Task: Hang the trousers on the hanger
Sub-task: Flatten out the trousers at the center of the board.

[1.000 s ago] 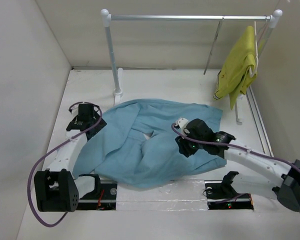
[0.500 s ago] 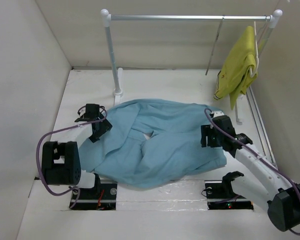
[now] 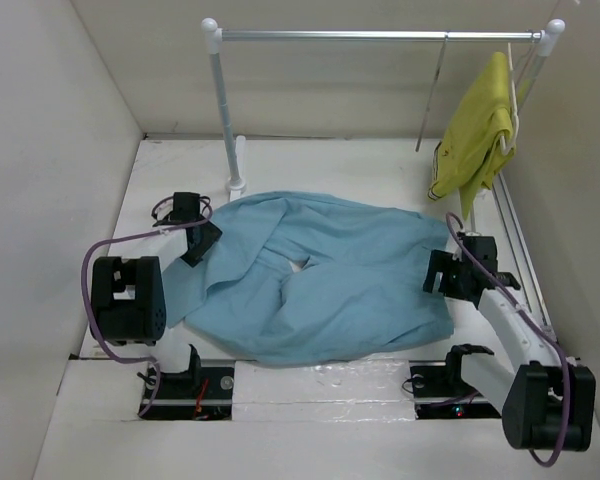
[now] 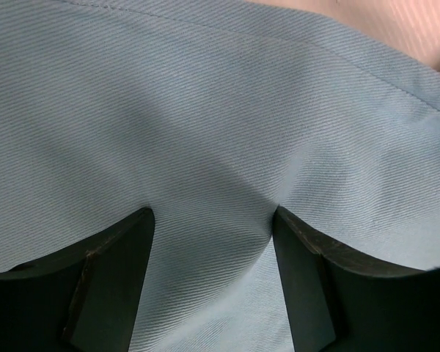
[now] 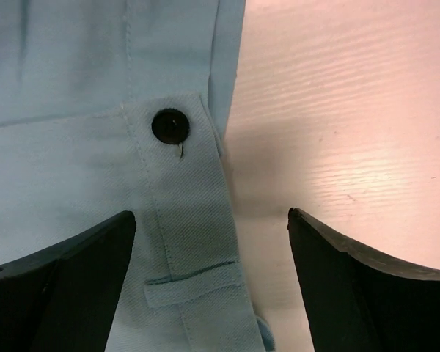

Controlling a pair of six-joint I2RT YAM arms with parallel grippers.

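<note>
The light blue trousers point(image 3: 330, 275) lie crumpled flat in the middle of the table. My left gripper point(image 3: 200, 242) is open at their left edge, fingers point(image 4: 114, 271) pressed down on the cloth point(image 4: 205, 132) with a fold bulging between them. My right gripper point(image 3: 440, 277) is open at their right edge, straddling the waistband point(image 5: 187, 242) just below the dark button point(image 5: 170, 126), with bare table under the right finger point(image 5: 352, 279). The grey wire hanger point(image 3: 432, 92) hangs from the rail at the back, seen edge-on.
A white clothes rail point(image 3: 380, 35) on two posts stands at the back. A yellow-green garment point(image 3: 475, 140) on a whitish hanger hangs at its right end. White walls close in the left, right and back sides.
My right gripper has moved from the middle of the trousers to their right edge. My left gripper has moved back and right along the left edge. The cloth has shifted slightly.
</note>
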